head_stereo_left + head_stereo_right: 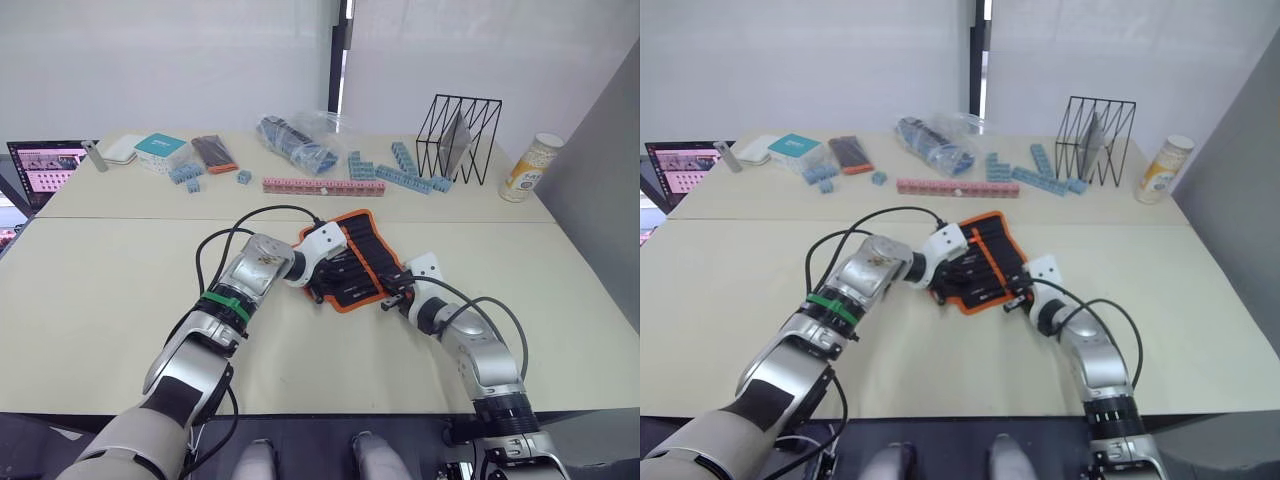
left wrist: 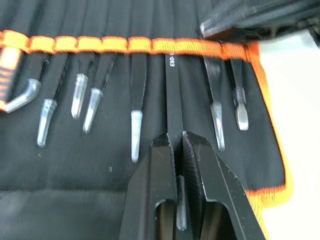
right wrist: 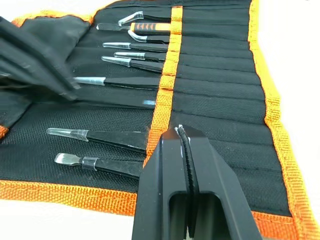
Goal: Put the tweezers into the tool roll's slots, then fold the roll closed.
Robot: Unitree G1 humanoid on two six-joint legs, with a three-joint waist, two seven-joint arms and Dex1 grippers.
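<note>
Two grippers on the tool roll [image 1: 352, 258], spread flat mid-table.
Woven black fabric, orange trim; slim tweezers [image 2: 136, 115] with clear tip caps sit in the slots [image 3: 220, 107]. Left wrist view shows the left gripper [image 2: 179, 142] pinching one black tweezer's shaft. Right wrist view shows the right gripper [image 3: 182, 132] pressed together on the orange band at the roll's near-right edge.

Even, bright, diffuse light fills the room, and the pale beige tabletop [image 1: 120, 290] carries only soft, faint shadows close under the arms. In the left wrist view the black fabric tool roll with orange trim [image 2: 100, 165] is fairly sharp. The clear tip caps on the slim black tweezers [image 3: 105, 137] catch small highlights.
</note>
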